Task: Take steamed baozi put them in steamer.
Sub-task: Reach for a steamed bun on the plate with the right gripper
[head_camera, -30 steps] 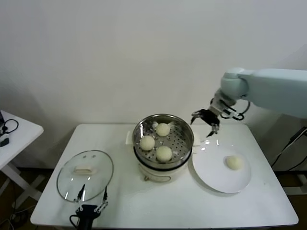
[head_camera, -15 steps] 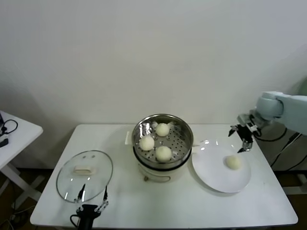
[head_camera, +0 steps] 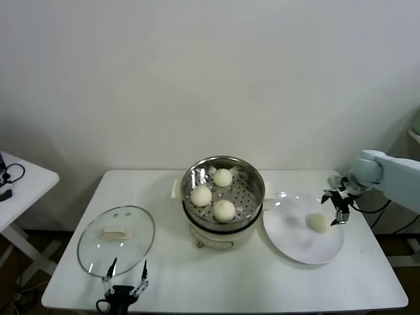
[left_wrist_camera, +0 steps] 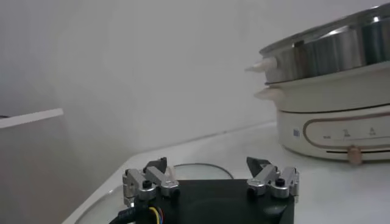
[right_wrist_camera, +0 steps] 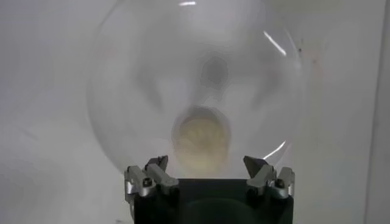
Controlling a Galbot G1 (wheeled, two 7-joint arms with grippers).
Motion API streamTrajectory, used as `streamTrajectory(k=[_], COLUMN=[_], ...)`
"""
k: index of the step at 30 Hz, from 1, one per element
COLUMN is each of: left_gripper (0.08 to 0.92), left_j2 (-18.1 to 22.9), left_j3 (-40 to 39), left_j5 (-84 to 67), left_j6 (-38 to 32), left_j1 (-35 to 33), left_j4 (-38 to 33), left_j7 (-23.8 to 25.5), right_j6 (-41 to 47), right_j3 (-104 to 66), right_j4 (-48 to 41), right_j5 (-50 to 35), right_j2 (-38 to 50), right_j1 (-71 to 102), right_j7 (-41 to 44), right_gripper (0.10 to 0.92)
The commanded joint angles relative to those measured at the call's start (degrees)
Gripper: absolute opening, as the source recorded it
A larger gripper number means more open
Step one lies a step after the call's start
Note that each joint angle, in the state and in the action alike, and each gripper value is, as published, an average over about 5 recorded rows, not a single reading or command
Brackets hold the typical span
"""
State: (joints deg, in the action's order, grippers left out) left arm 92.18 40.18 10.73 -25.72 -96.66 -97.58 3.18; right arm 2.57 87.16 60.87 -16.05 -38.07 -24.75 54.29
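While three steamed baozi (head_camera: pixel 224 209) sit in the steamer (head_camera: pixel 251 176), the head view shows the right gripper (head_camera: pixel 339 209) spread open beside the fourth bun (head_camera: pixel 318 222) on the white plate (head_camera: pixel 292 239). In the left wrist view, the left gripper (left_wrist_camera: pixel 211 168) is open, low near the glass lid (left_wrist_camera: pixel 195 172). In the right wrist view, the open fingers (right_wrist_camera: pixel 156 167) frame that bun.

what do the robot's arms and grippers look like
The right arm has a smooth pale blue-white shell with a rounded joint; black cables loop beside its wrist. The right gripper and left gripper match: black body, two silver metal finger brackets with dark tips and bolt heads. Coloured wires show at the left gripper's base.
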Motion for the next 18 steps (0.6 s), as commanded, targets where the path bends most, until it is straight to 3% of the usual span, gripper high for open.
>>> streamTrajectory(k=[1, 14, 18], left_gripper=[0.823, 0.823, 0.823], left_j2=[0.51, 0.4, 0.4], left_j3=[0.05, 0.17, 0.08], left_j5=[0.31, 0.36, 0.44], left_j6=[0.04, 0.13, 0.12], left_j1=[-0.06, -0.16, -0.14], left_j4=[0.28, 0.11, -0.02], left_j7=[-0.02, -0.07, -0.07], right_j6=[-0.62, -0.09, 0.23], right_j3=[-10.49, -12.26, -12.3], right_j4=[-7.59, -8.34, -7.18], right_j5=[5.02, 5.92, 5.58], right_j2=[-2.08, -4.78, -4.5], right_j1=[12.03, 12.87, 12.45], right_j7=[0.34, -0.93, -0.58], right_gripper=[0.823, 0.823, 0.77])
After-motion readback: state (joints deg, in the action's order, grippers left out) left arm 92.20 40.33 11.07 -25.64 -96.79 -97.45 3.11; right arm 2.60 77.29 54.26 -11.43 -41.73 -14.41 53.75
